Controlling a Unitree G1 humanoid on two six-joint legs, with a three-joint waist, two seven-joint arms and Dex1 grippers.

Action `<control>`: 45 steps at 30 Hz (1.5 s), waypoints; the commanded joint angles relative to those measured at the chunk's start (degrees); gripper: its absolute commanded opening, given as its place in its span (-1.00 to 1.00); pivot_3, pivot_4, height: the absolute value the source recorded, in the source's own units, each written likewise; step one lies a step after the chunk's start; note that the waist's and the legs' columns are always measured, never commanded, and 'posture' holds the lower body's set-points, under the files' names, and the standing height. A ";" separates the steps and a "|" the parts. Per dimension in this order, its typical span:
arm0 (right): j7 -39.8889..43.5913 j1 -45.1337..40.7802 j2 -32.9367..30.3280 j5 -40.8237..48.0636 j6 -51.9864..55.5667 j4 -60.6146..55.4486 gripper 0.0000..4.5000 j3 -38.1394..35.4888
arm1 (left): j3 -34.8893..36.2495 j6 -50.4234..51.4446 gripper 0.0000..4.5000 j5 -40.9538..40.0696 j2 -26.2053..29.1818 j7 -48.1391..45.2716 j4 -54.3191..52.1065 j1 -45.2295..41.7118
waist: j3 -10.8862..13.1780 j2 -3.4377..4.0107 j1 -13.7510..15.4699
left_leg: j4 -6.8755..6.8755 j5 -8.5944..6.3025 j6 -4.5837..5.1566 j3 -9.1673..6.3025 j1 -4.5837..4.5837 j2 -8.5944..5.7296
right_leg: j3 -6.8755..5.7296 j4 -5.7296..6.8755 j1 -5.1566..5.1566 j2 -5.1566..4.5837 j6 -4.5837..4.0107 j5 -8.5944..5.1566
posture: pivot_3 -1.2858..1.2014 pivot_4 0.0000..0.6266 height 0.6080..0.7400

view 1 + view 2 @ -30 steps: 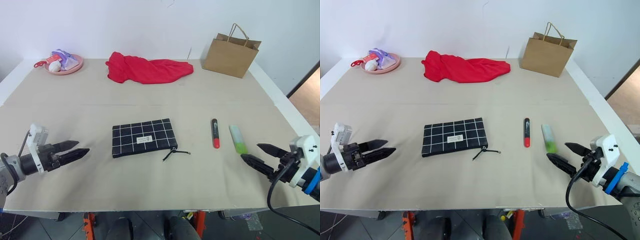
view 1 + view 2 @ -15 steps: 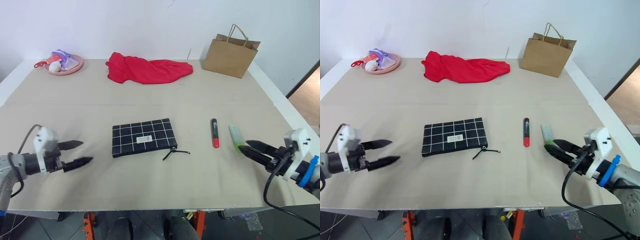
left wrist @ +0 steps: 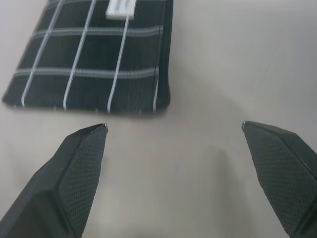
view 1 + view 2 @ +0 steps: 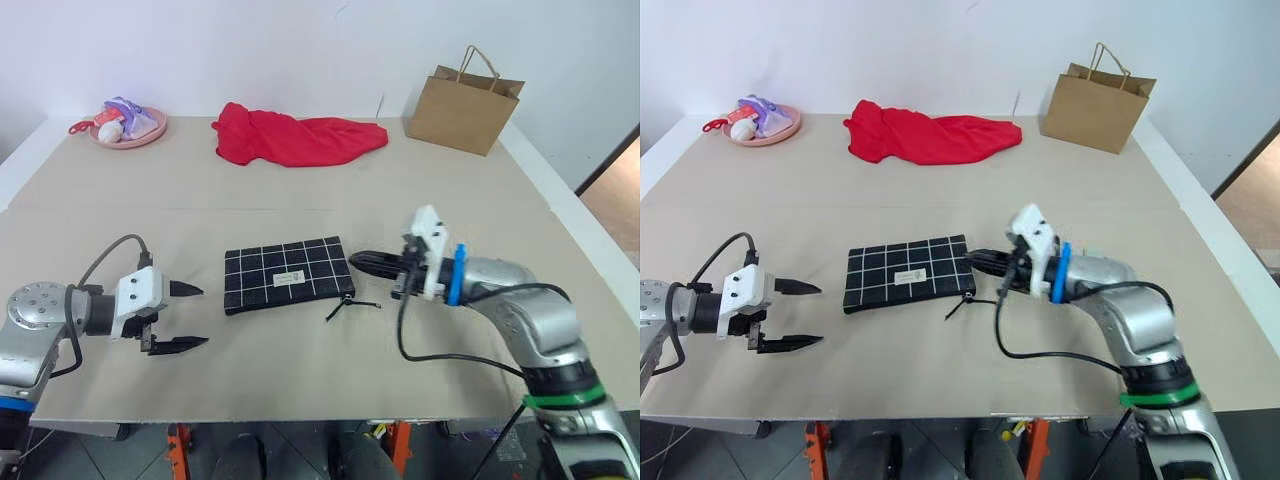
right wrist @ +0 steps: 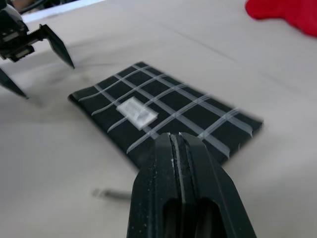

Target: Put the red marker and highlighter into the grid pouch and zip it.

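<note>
Lying flat near the table's (image 4: pixel 300 180) front middle, the grid pouch (image 4: pixel 288 275) looks soft and light (likely to slide if nudged). Our left end effector (image 4: pixel 185 317) stands spread wide just beside one short end; our right end effector (image 4: pixel 368 262), fingers pressed together and seemingly empty, points at the zipper cord (image 4: pixel 352 304), where we should pinch while pinning the fabric.

My two head cameras look forward and down over the whole worktop (image 4: pixel 300 190) from above. My wrist cameras sit low and close, both facing the grid pouch (image 3: pixel 94 59), which all views share.
</note>
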 commanded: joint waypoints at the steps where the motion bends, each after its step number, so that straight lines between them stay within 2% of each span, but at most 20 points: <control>1: 1.12 -4.11 1.99 -7.84 -6.06 5.53 -0.98 6.89 | 0.54 -1.65 1.00 0.70 0.96 0.39 0.58 -0.48 | 0.00 -0.01 0.04 | 0.00 0.00 0.01 -0.01 -0.01 0.00 | -0.02 0.00 0.00 0.01 -0.01 -0.01 | 0.03 -0.52 1.00; 8: 2.63 -5.78 2.39 -18.01 -12.57 13.43 -0.98 14.11 | 1.08 1.03 1.00 -1.33 0.72 0.58 -1.91 1.75 | 0.00 -0.02 0.07 | 0.03 -0.02 0.02 0.05 -0.05 -0.03 | -0.03 0.03 -0.03 -0.09 0.02 -0.03 | 0.03 -0.52 1.00; 12: 3.45 -6.01 2.51 -20.04 -13.82 15.24 -0.98 14.55 | 0.93 2.01 1.00 -1.60 0.75 1.05 -3.04 1.59 | 0.00 -0.02 0.07 | 0.04 -0.01 0.01 0.01 0.02 -0.02 | -0.04 0.20 -0.04 -0.05 -0.02 -0.05 | 0.03 -0.52 1.00; 16: 4.52 -5.95 2.46 -22.16 -15.39 16.22 -0.98 15.18 | -0.24 -1.38 1.00 0.42 0.36 1.62 -1.93 0.79 | 0.00 -0.02 0.08 | 0.10 0.00 0.00 0.00 0.05 -0.02 | -0.04 0.31 -0.03 -0.05 -0.03 -0.05 | 0.03 -0.52 1.00; 22: 4.97 -6.21 4.23 -23.69 -16.76 17.23 -0.98 15.14 | -4.37 -15.27 1.00 7.08 -3.82 4.24 6.89 -4.56 | -0.02 -0.04 0.14 | 0.22 0.02 -0.01 0.00 0.11 -0.03 | -0.04 0.46 0.02 -0.05 -0.05 -0.04 | 0.03 -0.52 1.00; 27: 4.92 -6.63 5.39 -23.69 -16.61 17.53 -0.98 14.09 | -7.85 -33.40 1.00 14.93 -7.84 9.87 19.57 -9.31 | -0.06 -0.03 0.15 | 0.26 0.02 -0.01 0.00 0.18 -0.02 | -0.02 0.61 0.02 -0.02 -0.08 -0.04 | 0.03 -0.52 1.00; 31: 4.92 -6.51 5.69 -23.68 -16.43 17.36 -0.98 13.61 | -9.49 -44.86 1.00 20.14 -8.95 14.70 26.69 -11.93 | -0.11 0.05 0.14 | 0.26 0.06 0.04 0.03 0.26 -0.02 | 0.01 0.68 0.06 -0.02 -0.11 -0.03 | 0.03 -0.52 1.00; 34: 4.97 -6.43 5.84 -23.62 -16.40 17.29 -0.98 13.38 | -10.00 -49.59 1.00 21.40 -9.83 17.32 30.39 -13.72 | -0.13 0.09 0.18 | 0.25 0.16 0.20 0.03 0.34 -0.03 | -0.01 0.69 0.12 -0.03 -0.17 0.03 | 0.03 -0.52 1.00; 38: 5.07 -6.61 6.15 -23.34 -16.17 17.21 -0.98 12.78 | -11.94 -58.00 1.00 28.93 -10.28 25.06 37.18 -18.08 | -0.14 0.13 0.33 | 0.20 0.58 0.44 0.01 0.37 -0.03 | -0.10 0.70 0.13 -0.03 0.01 0.24 | 0.03 -0.52 1.00; 45: 5.46 -6.51 6.46 -22.92 -15.84 16.94 -0.98 12.19 | -15.25 -66.57 1.00 34.57 -11.57 33.94 44.69 -23.10 | -0.14 0.14 0.22 | 0.07 1.06 0.67 0.09 0.44 -0.02 | -0.08 0.70 0.08 -0.04 0.11 0.66 | 0.03 -0.52 1.00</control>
